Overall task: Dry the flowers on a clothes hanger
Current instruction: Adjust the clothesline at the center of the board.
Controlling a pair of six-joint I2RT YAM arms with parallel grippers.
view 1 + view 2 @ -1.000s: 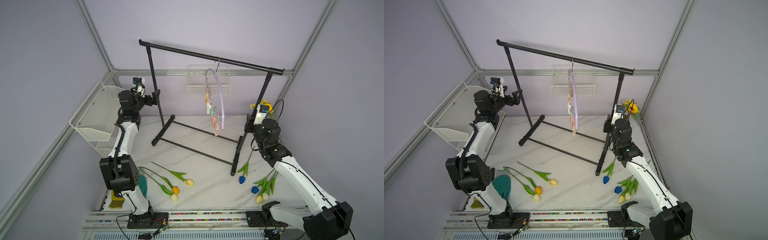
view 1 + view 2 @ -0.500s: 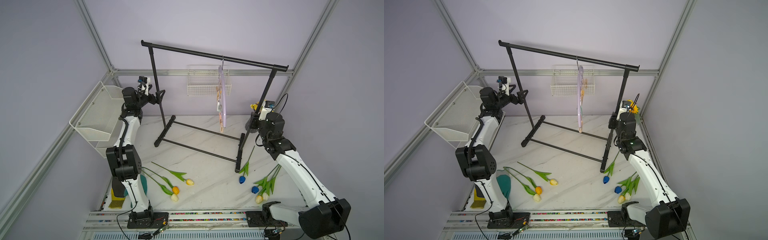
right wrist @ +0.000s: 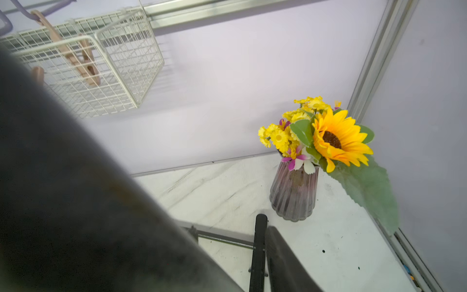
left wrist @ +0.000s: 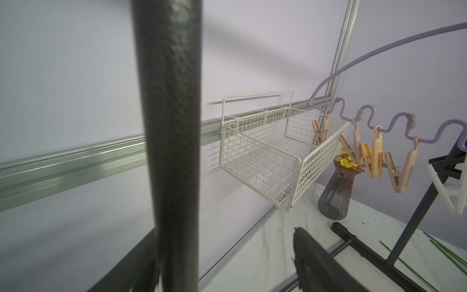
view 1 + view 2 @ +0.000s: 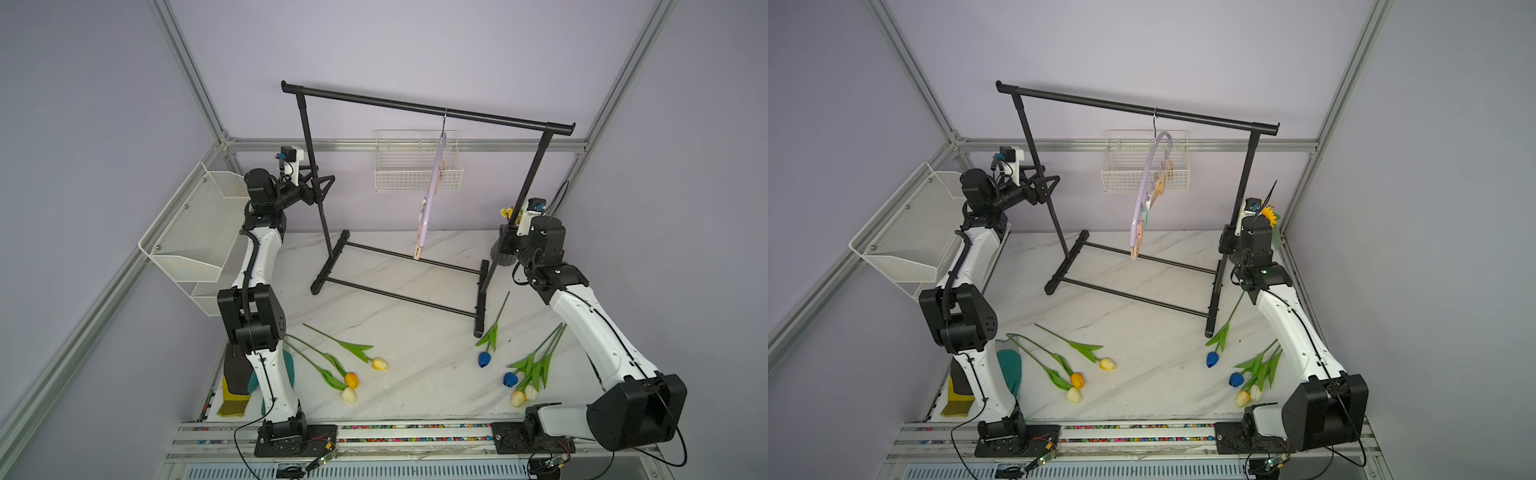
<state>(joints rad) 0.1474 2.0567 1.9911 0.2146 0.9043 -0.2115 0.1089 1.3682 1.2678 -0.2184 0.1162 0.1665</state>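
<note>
The left gripper (image 5: 323,188) is reaching high and straddling the left upright of the black garment rack (image 5: 374,99). Its jaws are standing wide. Clear space is showing between the post and the right-hand finger (image 4: 318,265) in the left wrist view, so it is gripping nothing.

The right gripper (image 5: 506,241) is sitting against the rack's right upright. The post is filling the lower left of the right wrist view, and I cannot tell whether the jaws are clamping it.

Between the uprights, the clothes hanger (image 5: 432,191) is hanging tilted from the top bar by its thin hook. Its clothespins (image 4: 401,174) are dangling empty.

The flowers (image 5: 351,379) are lying flat on the marble table (image 5: 415,332) towards its front edge, three near the left arm's base and four near the right arm.

They are probably light, with thin bendy stems and soft heads. A hold at mid-stem, clear of the leaves, is looking safest. The hanger is likely to swing at any touch.
</note>
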